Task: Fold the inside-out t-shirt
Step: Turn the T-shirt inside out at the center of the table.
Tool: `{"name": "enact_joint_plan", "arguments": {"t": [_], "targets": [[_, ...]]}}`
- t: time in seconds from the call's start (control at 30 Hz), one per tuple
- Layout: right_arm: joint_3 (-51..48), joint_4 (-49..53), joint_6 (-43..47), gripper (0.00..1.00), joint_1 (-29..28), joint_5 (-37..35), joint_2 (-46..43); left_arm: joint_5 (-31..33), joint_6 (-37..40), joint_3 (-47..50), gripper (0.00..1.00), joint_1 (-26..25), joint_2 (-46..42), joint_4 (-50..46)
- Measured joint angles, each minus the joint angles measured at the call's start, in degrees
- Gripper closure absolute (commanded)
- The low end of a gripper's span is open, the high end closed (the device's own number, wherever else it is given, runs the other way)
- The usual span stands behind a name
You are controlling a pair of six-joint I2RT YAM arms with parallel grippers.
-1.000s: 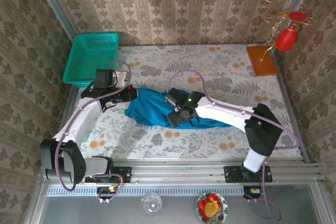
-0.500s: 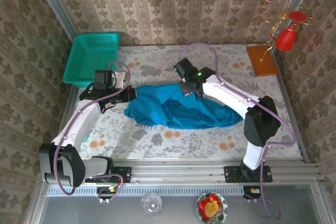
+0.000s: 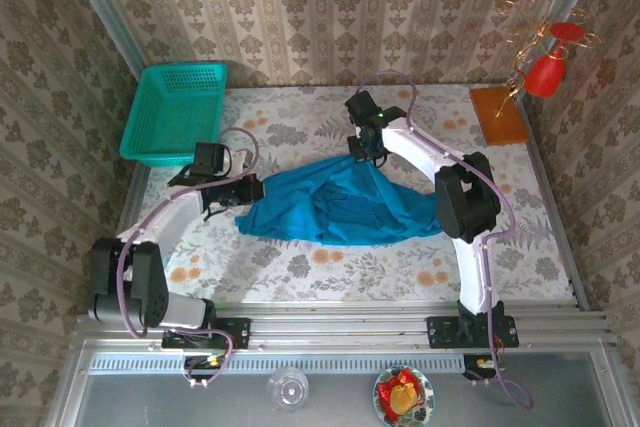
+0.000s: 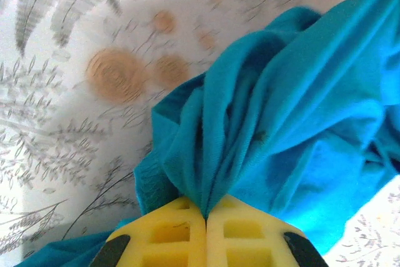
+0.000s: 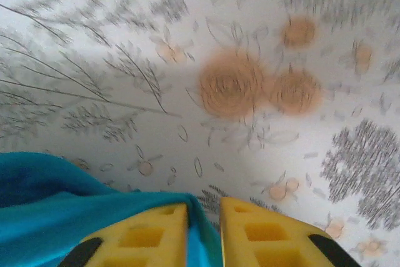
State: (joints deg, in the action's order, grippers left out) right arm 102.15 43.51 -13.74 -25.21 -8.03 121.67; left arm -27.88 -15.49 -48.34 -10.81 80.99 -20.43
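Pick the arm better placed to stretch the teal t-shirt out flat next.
Right, probably. The right hand pinches a thin edge of the t-shirt at its far side, with bare table beyond to pull toward. The left hand clamps a bunched end, better as an anchor.

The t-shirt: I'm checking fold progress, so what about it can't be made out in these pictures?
- Top view: the t-shirt lies bunched. Its sleeves, collar and seams are too small and creased to tell apart.
- Left wrist view: the left gripper covers the edge it pinches, and the frame edges cut off the rest of the cloth.
- Right wrist view: the right gripper hides the cloth behind its fingers, and the tablecloth is blurred.
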Motion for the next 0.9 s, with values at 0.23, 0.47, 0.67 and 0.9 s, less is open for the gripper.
{"name": "enact_joint_plan", "arguments": {"t": [0.23, 0.47, 0.67, 0.9], "targets": [[-8.02, 2.40, -4.17, 0.67, -2.62, 0.31, -8.81, 2.05, -0.48, 0.96, 0.90, 0.35, 3.54, 0.85], [-17.11, -1.09, -9.22, 0.65, -11.06, 7.32, -18.82, 4.07, -0.59, 0.96, 0.88, 0.35, 3.67, 1.66], [-20.35, -6.19, -11.17, 0.58, -14.95, 13.68, -15.02, 4.81, -0.61, 1.07, 0.87, 0.35, 4.13, 1.68], [-15.17, -6.60, -5.68, 0.50, -18.03, 9.90, -6.23, 4.83, -0.59, 1.09, 0.87, 0.35, 4.13, 1.68]]}}
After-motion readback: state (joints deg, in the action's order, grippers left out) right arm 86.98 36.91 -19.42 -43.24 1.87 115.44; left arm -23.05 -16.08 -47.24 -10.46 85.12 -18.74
